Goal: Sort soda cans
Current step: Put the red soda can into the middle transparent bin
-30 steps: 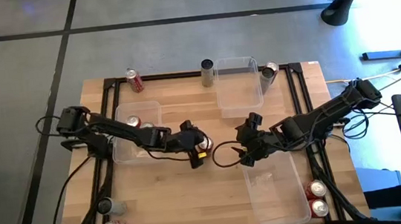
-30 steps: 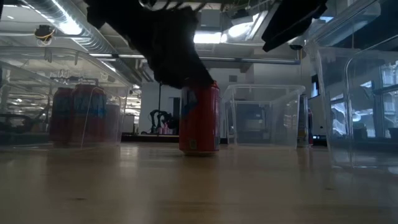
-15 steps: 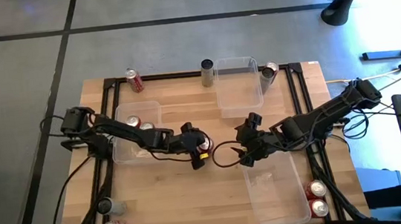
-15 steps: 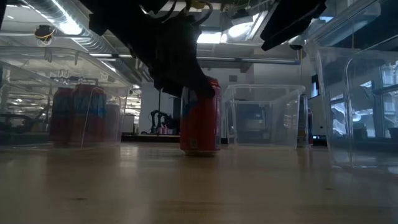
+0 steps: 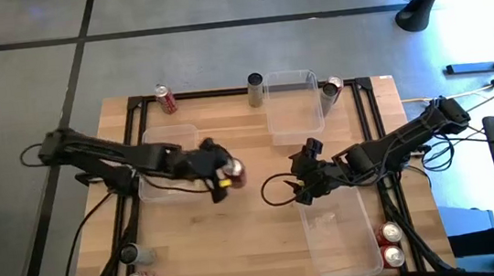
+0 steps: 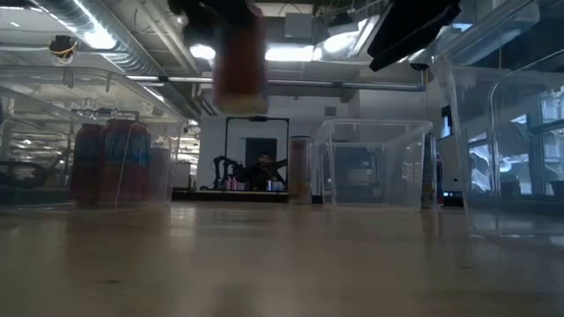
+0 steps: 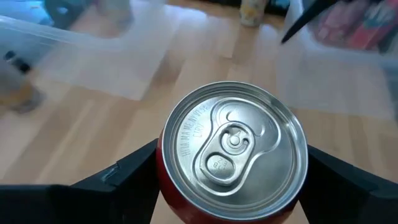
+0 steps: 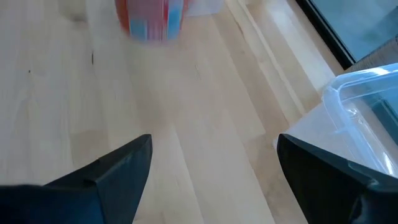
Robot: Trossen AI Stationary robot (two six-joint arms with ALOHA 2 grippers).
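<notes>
red and silver make up most of the cans on view: from above i count five red ones and two dark grey ones, plus three clear bins (image 5: 293,105). one red can (image 7: 233,155) sits pinched between the fingers of the left gripper (image 5: 224,173), lifted clear off the wooden bench (image 5: 239,240) near its middle, just beside the left bin. its long axis stands upright, the silver top with its pull tab facing up. the right gripper (image 5: 302,187) hangs near the bench's middle with its fingers spread and nothing between them.
</notes>
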